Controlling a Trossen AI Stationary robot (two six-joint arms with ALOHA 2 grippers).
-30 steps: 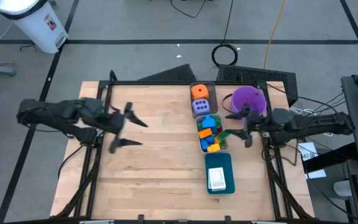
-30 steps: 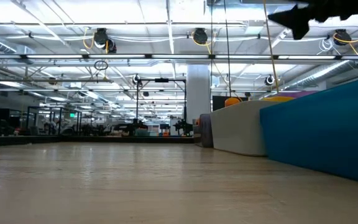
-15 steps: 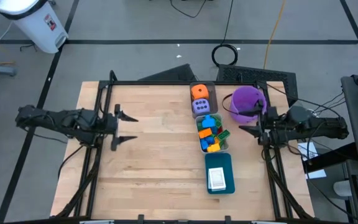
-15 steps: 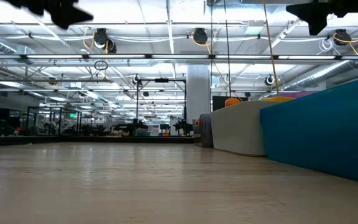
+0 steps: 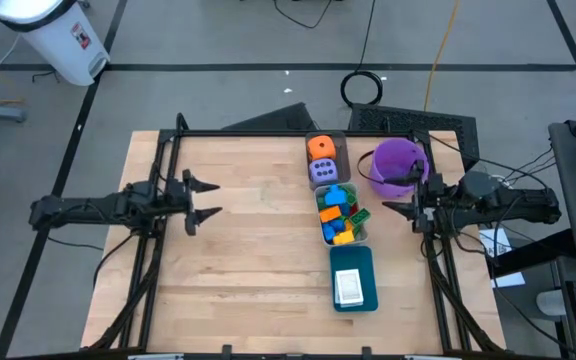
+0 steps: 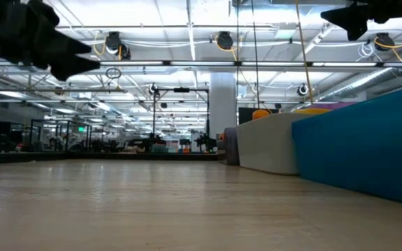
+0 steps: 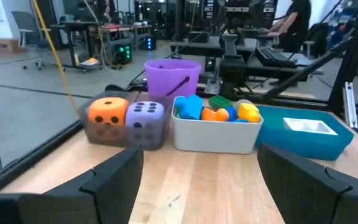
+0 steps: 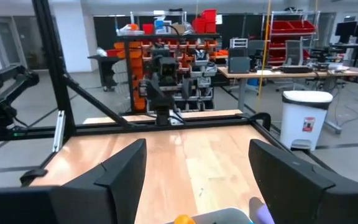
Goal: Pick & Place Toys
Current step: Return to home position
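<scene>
A wooden table [image 5: 258, 250] is being seen from above on a grey floor [image 5: 218, 95], with a white waste bin [image 5: 53, 35] standing well off its far left corner. At the table's left edge the left gripper [image 5: 206, 199] is being held above the wood and pointed to the right. Its two fingers are being held spread apart, with nothing between them. Right of the table's middle, three containers are being shown in a row running from far to near. In the farthest, a dark see-through bin [image 7: 123, 140], an orange die [image 5: 320, 148] and a lavender die [image 5: 323, 171] are being held side by side, the orange one on the far side. Just beside it on the near side, a pale bin [image 7: 215, 135] is being filled to its rim with small blue, orange, yellow and green blocks [image 5: 339, 212]. Nearest in the row, a white card [image 5: 349, 288] is being carried in a teal tray [image 5: 353, 256]. Just right of the dark bin a purple bucket [image 5: 400, 160] is being shown upright. Near it, at the table's right edge, the right gripper [image 5: 400, 213] is being held above the surface and pointed left, its fingers parted and empty.
</scene>
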